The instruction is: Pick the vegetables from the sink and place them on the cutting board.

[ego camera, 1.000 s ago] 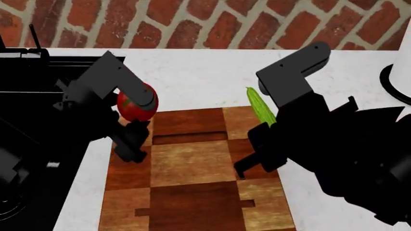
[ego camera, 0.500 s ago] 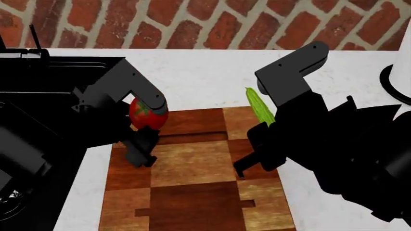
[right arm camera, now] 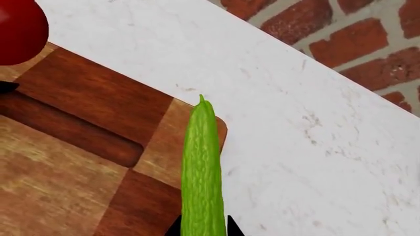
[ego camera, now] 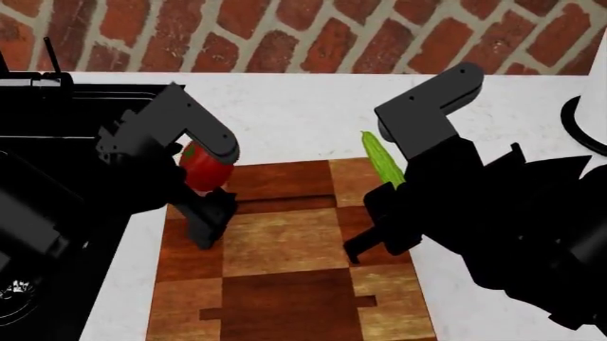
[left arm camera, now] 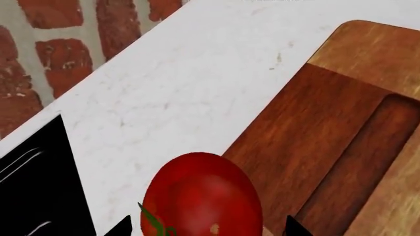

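The red tomato (left arm camera: pixel 203 196) sits between my left gripper's (left arm camera: pixel 206 231) fingertips at the far left corner of the checkered cutting board (left arm camera: pixel 341 123). A gap shows on each side of it, so the jaws stand open. In the head view the tomato (ego camera: pixel 197 167) is partly hidden by my left arm, with the left gripper (ego camera: pixel 201 183) at it. My right gripper (right arm camera: pixel 203 228) is shut on the yellow-green cucumber (right arm camera: pixel 202 167). It holds the cucumber (ego camera: pixel 382 160) over the far right corner of the board (ego camera: pixel 284 241), and the right gripper (ego camera: pixel 396 186) grips its near end.
The black sink (ego camera: pixel 38 142) lies left of the board, with its drain (ego camera: pixel 14 295) at the near left. White counter (ego camera: pixel 294 106) runs to a brick wall (ego camera: pixel 303 35). A white round object with a black ring (ego camera: pixel 588 121) stands at the right edge.
My left arm carried the tomato right, over the board's far left corner, then eased slightly back left. The right arm and cucumber have barely moved.
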Controlling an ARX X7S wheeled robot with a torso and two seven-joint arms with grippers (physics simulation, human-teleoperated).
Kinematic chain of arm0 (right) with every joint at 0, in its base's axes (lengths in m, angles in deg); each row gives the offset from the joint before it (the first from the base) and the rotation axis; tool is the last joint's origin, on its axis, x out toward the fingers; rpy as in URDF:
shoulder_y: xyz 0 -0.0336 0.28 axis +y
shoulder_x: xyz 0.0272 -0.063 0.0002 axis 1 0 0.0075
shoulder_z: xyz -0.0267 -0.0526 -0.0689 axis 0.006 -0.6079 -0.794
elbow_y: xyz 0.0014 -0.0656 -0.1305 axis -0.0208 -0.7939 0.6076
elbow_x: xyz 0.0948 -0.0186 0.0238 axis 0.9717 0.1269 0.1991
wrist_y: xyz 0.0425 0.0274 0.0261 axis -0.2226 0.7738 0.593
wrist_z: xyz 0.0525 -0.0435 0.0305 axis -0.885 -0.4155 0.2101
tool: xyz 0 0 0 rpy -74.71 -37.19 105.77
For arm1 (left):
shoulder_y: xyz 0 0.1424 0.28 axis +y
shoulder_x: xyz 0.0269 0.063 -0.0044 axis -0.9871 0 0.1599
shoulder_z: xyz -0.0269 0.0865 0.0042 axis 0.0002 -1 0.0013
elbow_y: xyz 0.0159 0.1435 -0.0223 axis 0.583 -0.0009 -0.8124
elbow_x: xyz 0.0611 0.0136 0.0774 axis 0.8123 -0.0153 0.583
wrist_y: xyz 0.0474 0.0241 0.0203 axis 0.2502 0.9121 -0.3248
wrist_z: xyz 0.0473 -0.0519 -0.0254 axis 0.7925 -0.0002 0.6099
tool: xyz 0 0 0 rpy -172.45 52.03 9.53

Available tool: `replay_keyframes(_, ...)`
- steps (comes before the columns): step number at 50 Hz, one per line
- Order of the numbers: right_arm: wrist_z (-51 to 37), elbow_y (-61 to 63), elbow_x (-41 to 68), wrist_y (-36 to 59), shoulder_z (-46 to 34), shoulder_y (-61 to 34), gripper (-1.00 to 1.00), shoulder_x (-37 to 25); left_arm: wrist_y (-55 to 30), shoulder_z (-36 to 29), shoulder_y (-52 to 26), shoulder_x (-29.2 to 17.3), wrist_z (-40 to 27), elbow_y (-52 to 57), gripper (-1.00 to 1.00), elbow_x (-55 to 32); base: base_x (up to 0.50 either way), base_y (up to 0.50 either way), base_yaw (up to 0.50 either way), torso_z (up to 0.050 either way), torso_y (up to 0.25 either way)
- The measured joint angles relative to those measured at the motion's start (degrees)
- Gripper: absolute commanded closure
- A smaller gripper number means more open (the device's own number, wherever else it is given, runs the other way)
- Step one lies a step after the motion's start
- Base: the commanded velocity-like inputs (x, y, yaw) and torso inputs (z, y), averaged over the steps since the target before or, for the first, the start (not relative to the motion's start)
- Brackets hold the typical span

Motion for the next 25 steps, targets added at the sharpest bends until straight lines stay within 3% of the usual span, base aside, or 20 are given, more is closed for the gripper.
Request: replay_keyframes(25, -0.5, 1.3, 0.7, 0.8, 0.1, -0.5, 1.00, -0.2, -5.3, 3.0, 2.1, -3.1, -2.8, 13.1, -1.00, -0.1, 0.00, 0.00, 0.00, 0.000, 0.000)
